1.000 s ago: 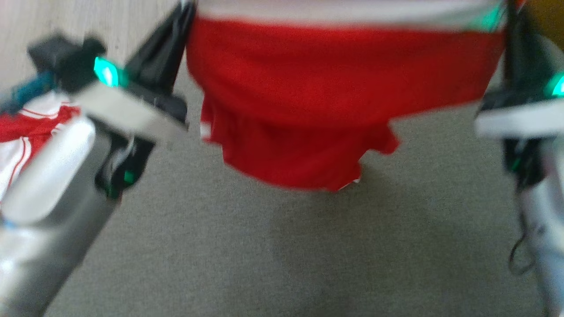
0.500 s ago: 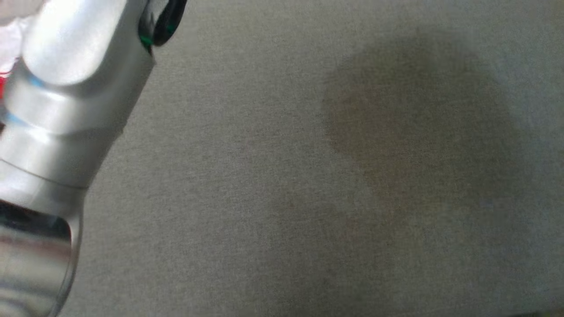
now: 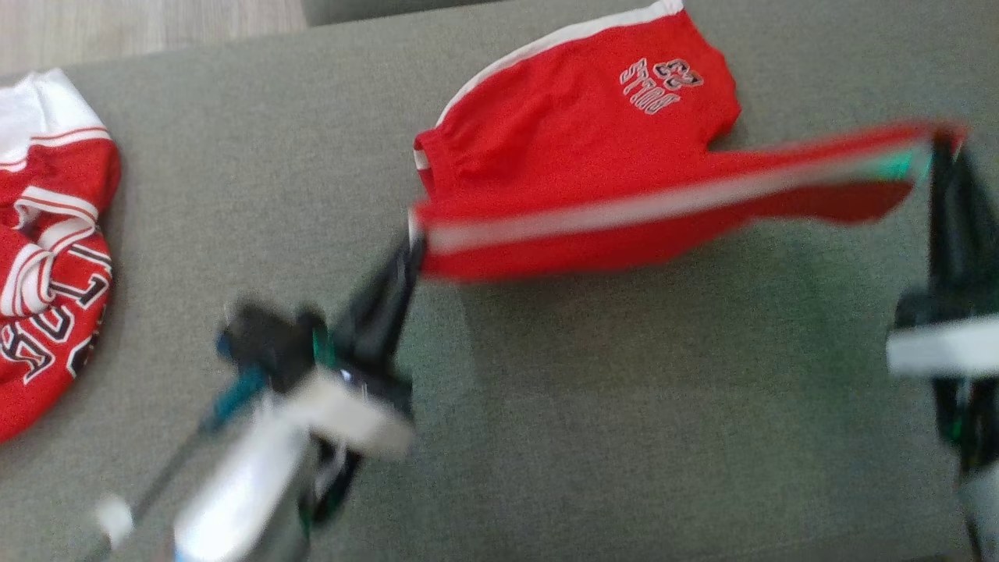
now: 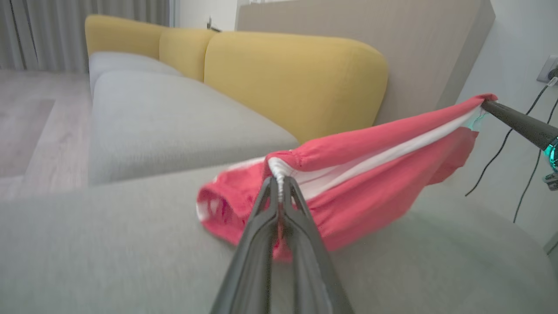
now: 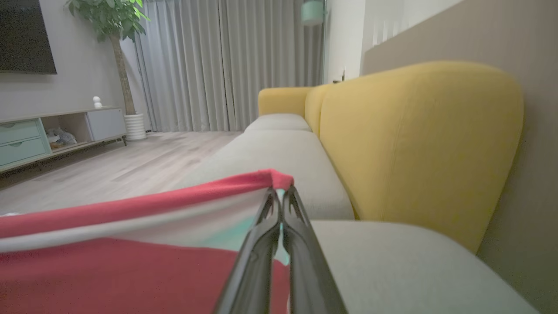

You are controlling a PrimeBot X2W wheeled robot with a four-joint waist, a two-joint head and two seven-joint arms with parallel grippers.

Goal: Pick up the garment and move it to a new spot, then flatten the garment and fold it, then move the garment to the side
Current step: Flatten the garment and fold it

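The garment is a pair of red shorts with white trim and a printed logo. Its far part rests on the grey sofa seat. Its near edge is stretched taut in the air between my two grippers. My left gripper is shut on the left end of that edge. My right gripper is shut on the right end. From the left wrist the shorts sag toward the cushion, and the right gripper's dark fingers hold the far corner.
A second red and white jersey lies crumpled at the seat's left edge. Yellow back cushions rise behind the seat. Wooden floor shows beyond the sofa, with a TV cabinet and a potted plant across the room.
The head camera has swung a lot, so the whole picture shifted. A second ago the shorts hung high between both grippers; now their far part lies on the seat.
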